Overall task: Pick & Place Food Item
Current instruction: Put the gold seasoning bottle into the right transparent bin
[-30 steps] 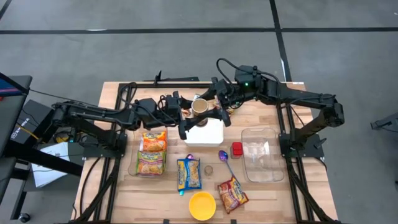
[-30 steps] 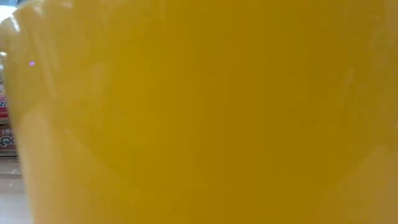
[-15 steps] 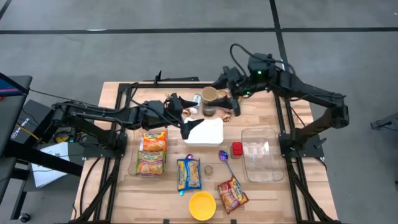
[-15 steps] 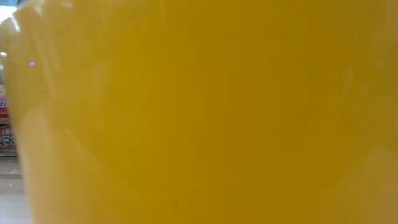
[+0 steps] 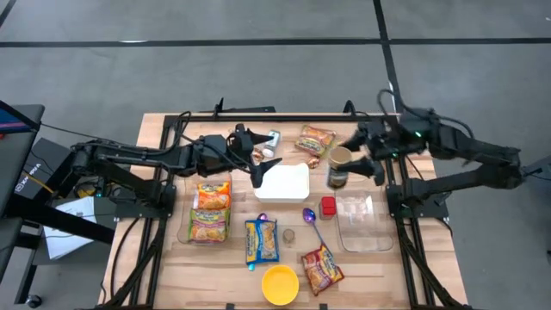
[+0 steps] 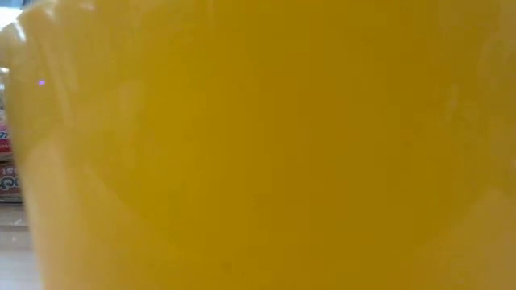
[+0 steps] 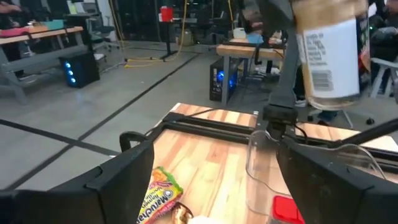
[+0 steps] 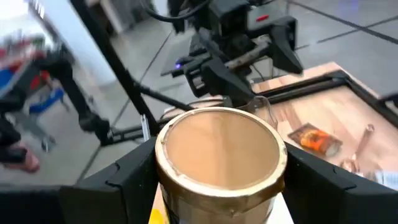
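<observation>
A grey concrete floor with dark seams surrounds a light wooden table (image 5: 172, 267) on a black metal frame, seen from above. In the left wrist view the room beyond is a workshop with benches, computer towers glowing blue and yellow cables on the floor.

Two dark arms reach over the far half of the table. The left gripper (image 5: 261, 160) hovers at the far left corner of a white square container (image 5: 284, 182) near the table's middle, its fingers apart and empty. The right gripper (image 5: 357, 158) is to the right of that container, fingers clamped on a jar with a tan lid (image 5: 340, 165), held upright above the far edge of a clear plastic tub (image 5: 364, 215) on the right side.

A yellow bowl (image 5: 281, 283) sits at the near edge, so close to the low camera that it fills that whole view. On the left lie two noodle packets (image 5: 211, 211) overlapping, with a blue and yellow packet (image 5: 262, 240) beside them. An orange snack packet (image 5: 321, 268) lies right of the bowl, and another orange packet (image 5: 315, 139) lies near the far edge. A purple spoon (image 5: 311, 220) and a small red box (image 5: 328, 206) rest between the white container and the tub. A small can (image 5: 272, 139) lies near the left gripper
</observation>
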`<state>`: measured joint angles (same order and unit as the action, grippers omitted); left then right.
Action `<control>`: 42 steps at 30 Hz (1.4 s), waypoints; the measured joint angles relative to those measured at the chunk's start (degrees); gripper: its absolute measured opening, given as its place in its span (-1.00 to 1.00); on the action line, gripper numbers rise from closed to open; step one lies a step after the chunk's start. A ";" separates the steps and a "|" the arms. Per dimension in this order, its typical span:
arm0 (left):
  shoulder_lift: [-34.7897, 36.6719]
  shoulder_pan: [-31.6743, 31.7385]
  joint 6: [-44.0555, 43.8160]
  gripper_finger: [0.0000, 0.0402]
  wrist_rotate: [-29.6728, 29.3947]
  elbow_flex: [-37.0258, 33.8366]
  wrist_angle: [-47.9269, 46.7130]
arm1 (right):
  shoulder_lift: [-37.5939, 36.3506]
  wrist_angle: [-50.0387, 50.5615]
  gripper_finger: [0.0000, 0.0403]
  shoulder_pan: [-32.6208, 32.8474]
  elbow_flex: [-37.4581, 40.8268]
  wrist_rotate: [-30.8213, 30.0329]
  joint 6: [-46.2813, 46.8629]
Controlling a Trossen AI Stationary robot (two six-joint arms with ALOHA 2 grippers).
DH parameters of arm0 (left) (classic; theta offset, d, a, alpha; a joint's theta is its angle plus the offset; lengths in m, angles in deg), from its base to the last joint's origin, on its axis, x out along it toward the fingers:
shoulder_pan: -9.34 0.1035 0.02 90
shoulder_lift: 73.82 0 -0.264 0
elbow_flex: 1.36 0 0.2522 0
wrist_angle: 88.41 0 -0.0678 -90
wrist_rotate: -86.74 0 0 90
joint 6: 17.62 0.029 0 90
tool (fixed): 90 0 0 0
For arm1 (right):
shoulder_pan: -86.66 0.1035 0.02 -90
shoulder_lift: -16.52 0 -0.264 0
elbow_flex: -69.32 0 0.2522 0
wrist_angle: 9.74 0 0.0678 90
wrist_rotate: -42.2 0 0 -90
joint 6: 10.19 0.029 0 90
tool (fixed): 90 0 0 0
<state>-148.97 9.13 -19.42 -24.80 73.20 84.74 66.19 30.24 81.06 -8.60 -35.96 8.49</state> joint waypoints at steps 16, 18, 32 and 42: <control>0.00 4.93 -0.13 0.64 0.07 -0.04 2.72 | -14.22 3.23 0.32 26.89 20.67 -29.35 25.64; 0.00 5.36 -0.13 0.64 0.07 -0.04 2.83 | -14.21 5.32 0.32 30.78 20.75 -32.82 28.04; 0.00 6.55 -0.15 0.62 0.18 -0.04 3.55 | -7.96 21.68 0.32 58.54 20.70 -68.24 54.18; 0.00 6.55 -1.36 0.62 0.29 -0.04 3.77 | 7.66 28.02 0.32 66.71 20.68 -77.77 74.04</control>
<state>-148.97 15.69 -20.78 -24.51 73.15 88.51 73.84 58.25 147.77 12.08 -113.73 82.53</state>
